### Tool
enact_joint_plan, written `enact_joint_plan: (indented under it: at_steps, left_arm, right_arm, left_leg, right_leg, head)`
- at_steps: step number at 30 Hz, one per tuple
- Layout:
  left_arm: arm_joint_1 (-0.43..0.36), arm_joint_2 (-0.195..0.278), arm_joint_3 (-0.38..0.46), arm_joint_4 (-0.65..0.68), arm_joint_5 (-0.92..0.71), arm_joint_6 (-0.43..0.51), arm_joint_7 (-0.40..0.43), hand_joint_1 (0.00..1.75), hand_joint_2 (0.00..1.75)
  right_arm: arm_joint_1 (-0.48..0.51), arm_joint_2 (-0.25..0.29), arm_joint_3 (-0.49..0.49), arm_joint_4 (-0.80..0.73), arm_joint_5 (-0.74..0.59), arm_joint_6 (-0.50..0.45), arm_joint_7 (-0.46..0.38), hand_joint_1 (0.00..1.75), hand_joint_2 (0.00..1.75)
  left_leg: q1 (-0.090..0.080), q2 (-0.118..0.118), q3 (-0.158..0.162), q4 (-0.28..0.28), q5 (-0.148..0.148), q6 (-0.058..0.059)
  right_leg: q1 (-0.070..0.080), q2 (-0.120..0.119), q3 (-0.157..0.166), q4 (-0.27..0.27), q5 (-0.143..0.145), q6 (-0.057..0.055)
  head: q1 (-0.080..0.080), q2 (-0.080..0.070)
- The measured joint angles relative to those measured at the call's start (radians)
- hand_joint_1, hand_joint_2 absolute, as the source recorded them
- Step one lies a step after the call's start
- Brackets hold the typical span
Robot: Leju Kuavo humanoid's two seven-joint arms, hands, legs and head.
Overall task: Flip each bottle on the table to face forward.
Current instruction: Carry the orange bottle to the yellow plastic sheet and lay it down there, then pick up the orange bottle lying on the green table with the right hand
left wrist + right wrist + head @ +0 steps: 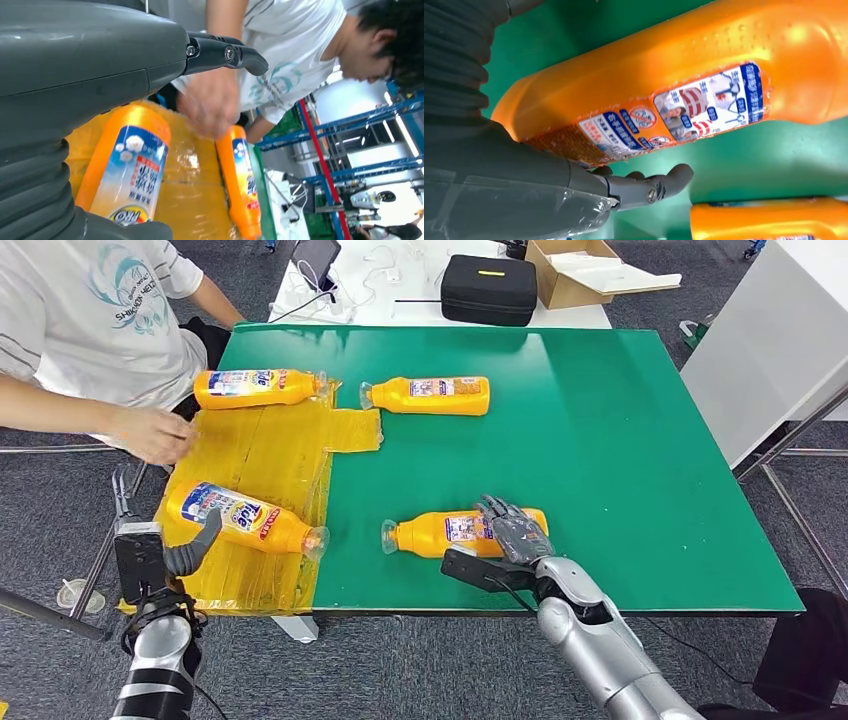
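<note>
Four orange bottles lie on their sides on the green table. Two rest on a yellow mat with the blue brand label up: one at the far end and one nearer, the latter also in the left wrist view. Two lie on the green with the back label up: a far one and a near one. My right hand lies over the near one's base end, with its thumb just clear of the bottle. My left hand is open beside the mat, holding nothing.
A person sits at the table's far left, one hand at the mat's edge, blurred in the left wrist view. Behind the green table, a white table carries a black case and a cardboard box. The green table's right third is bare.
</note>
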Motion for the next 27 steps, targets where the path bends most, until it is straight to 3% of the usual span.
enact_joint_plan:
  at_steps: [19,23,27]
  left_arm:
    - [-0.036,-0.023,0.000,0.090,0.000,-0.025,0.000,0.00,1.75]
    - [-0.046,-0.025,-0.001,0.106,0.000,-0.033,0.000,0.00,1.75]
    - [-0.051,-0.027,-0.001,0.120,0.000,-0.035,0.000,0.00,1.75]
  right_arm:
    - [-0.170,0.011,0.019,0.243,0.008,0.059,0.055,0.00,1.75]
    - [-0.195,0.015,0.023,0.284,0.001,0.070,0.046,0.16,1.75]
    - [-0.213,0.017,0.028,0.313,-0.007,0.086,0.028,0.16,1.75]
  left_leg:
    - [0.000,0.000,0.001,0.000,0.000,0.000]
    - [0.000,0.000,0.002,0.000,0.000,0.000]
    - [0.000,0.000,0.003,0.000,0.000,0.000]
  right_leg:
    - [0.000,0.000,0.001,0.000,0.000,0.000]
    - [0.000,0.000,0.002,0.000,0.000,0.000]
    - [0.000,0.000,0.003,0.000,0.000,0.000]
  head:
    - [0.000,0.000]
    - [0.000,0.000]
    - [0.000,0.000]
